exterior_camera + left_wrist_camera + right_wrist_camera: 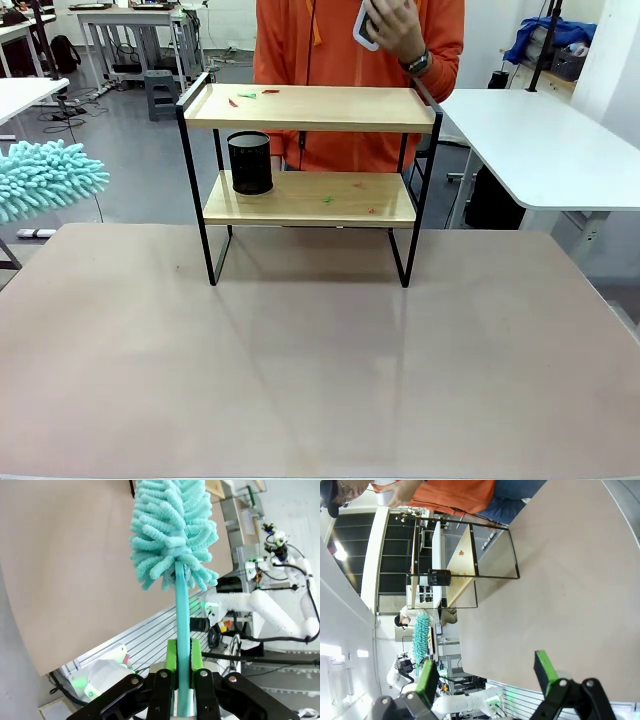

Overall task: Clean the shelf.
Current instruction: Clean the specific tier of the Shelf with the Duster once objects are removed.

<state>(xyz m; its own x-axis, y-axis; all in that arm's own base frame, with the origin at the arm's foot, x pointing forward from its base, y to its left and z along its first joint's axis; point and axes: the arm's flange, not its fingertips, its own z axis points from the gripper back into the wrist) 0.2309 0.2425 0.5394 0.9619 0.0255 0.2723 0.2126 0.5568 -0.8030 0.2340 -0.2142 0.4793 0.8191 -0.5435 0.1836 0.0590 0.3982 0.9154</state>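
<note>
Green pads of the left tool (pixel 183 656) are pressed tight on the thin teal handle of a fluffy duster (pixel 172 530), whose head stands straight out beyond the fingertips. The shelf (pixel 330 106) stands toward the far side of the counter (pixel 320 380), its two boards running left to right, with a person right behind it.

The duster head hangs well to the left of the shelf, out past the counter's left edge, at a height between the two boards. Its long axis points roughly rightward, in line with the boards. So the work lies to the duster's right, and the left arm is the nearer one.

Small green and red scraps (pixel 247 95) sit on the top board near the shelf's left end, the end closest to the duster. More scraps (pixel 327 199) lie toward the middle and right of the lower board, where a black mesh cup (pixel 250 162) occupies the left end and would probably block a sweep along it.

The right tool (pixel 486 675) has its jaws spread wide with nothing between them, on the robot's side of the shelf and well apart from it.
</note>
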